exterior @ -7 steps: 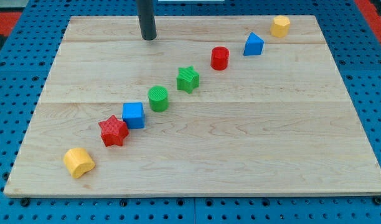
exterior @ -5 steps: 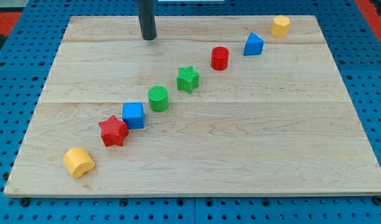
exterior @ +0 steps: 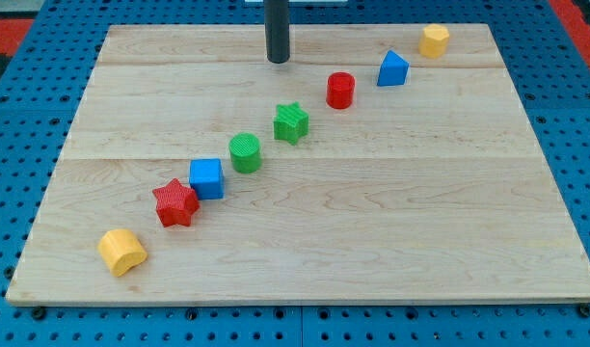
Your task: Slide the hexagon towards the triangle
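Note:
The yellow hexagon [exterior: 434, 40] sits near the board's top right corner. The blue triangle [exterior: 392, 68] lies just down and left of it, a small gap between them. My tip [exterior: 278, 60] rests on the board near the top edge, well to the left of both, and up-left of the red cylinder [exterior: 340, 90]. It touches no block.
A diagonal line of blocks runs down to the left: green star [exterior: 291, 122], green cylinder [exterior: 245, 152], blue cube [exterior: 206, 178], red star [exterior: 175, 203], and a yellow rounded block [exterior: 121, 252]. The wooden board [exterior: 372, 212] lies on a blue pegboard.
My tip has moved to the right along the top of the board. No block has moved.

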You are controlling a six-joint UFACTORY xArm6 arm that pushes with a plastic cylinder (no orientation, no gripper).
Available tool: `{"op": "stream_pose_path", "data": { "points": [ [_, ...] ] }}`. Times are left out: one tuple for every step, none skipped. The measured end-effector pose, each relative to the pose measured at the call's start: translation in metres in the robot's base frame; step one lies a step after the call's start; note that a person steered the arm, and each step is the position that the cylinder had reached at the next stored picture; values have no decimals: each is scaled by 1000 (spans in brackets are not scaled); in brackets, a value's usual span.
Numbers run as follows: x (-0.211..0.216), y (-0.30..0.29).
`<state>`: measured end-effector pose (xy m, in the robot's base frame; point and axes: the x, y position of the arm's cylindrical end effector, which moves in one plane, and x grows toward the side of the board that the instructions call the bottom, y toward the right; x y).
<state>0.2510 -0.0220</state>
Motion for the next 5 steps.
{"op": "stream_pose_path", "data": {
  "points": [
    [-19, 19],
    [-26, 21],
    [-29, 32],
    [-56, 44],
    [-57, 65]
  ]
}}
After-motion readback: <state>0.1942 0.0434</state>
